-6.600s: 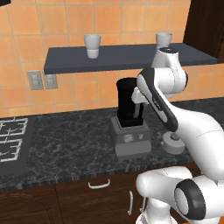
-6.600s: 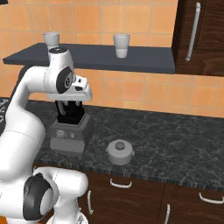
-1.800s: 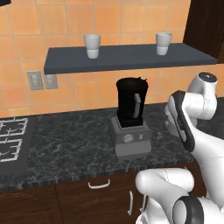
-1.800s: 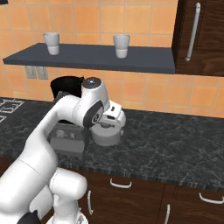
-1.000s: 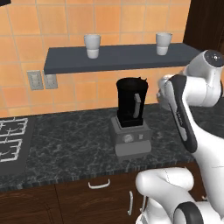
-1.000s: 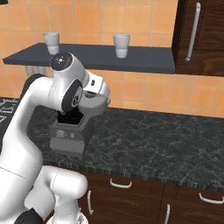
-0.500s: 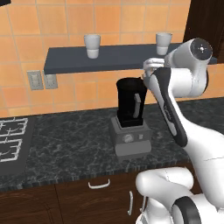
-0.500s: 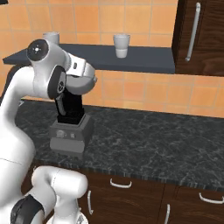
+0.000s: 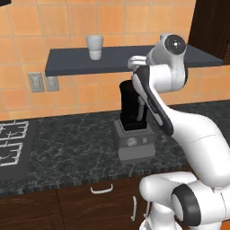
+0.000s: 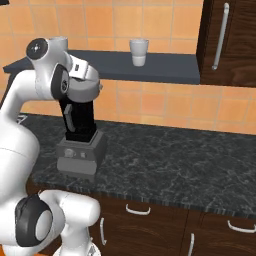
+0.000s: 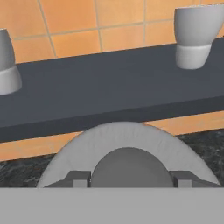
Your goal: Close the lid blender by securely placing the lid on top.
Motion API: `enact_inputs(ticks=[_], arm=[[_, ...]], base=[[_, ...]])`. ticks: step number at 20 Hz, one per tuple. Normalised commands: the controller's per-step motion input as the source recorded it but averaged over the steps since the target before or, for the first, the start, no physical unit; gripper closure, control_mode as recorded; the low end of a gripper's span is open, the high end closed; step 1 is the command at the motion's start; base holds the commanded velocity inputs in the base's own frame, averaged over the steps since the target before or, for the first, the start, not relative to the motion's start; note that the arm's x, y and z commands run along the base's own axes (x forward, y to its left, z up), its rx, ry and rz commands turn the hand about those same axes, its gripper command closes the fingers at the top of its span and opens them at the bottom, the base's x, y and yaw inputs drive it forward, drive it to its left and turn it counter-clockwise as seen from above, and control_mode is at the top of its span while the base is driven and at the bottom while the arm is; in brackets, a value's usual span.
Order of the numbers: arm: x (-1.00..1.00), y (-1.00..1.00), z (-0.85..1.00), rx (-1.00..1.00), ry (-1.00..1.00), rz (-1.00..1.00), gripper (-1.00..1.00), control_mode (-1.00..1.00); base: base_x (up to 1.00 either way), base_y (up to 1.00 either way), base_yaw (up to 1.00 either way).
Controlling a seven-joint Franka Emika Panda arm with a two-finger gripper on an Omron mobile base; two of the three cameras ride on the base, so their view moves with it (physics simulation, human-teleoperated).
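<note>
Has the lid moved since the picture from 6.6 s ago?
Yes. The lid left the counter right of the blender; the tool now holds it above the jar.

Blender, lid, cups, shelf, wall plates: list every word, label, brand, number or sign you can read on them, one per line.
No readable text on any of them.
Blender: a round front dial and small marks beside it, too small to read as signs.
Lid, held in the gripper: plain grey.
Cups on the shelf: plain white.
Wall plates: blank.
</note>
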Motion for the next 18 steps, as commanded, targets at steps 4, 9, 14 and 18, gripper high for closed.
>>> enact_inputs(ticks=[4, 9, 14, 18], arm=[[0.44, 0.45, 0.08, -0.02, 0.09, 0.0, 1.0, -1.0], [0.2, 0.4, 0.11, 0.0, 0.01, 0.0, 1.0, -1.0], [0.22, 0.01, 0.0, 0.0, -0.02, 0.0, 1.0, -1.0], [0.28, -0.01, 0.0, 0.0, -0.01, 0.0, 1.0, -1.0]], base=[[0.0, 0.0, 0.0], [0.0, 0.0, 0.0], [0.0, 0.0, 0.0], [0.0, 0.0, 0.0]])
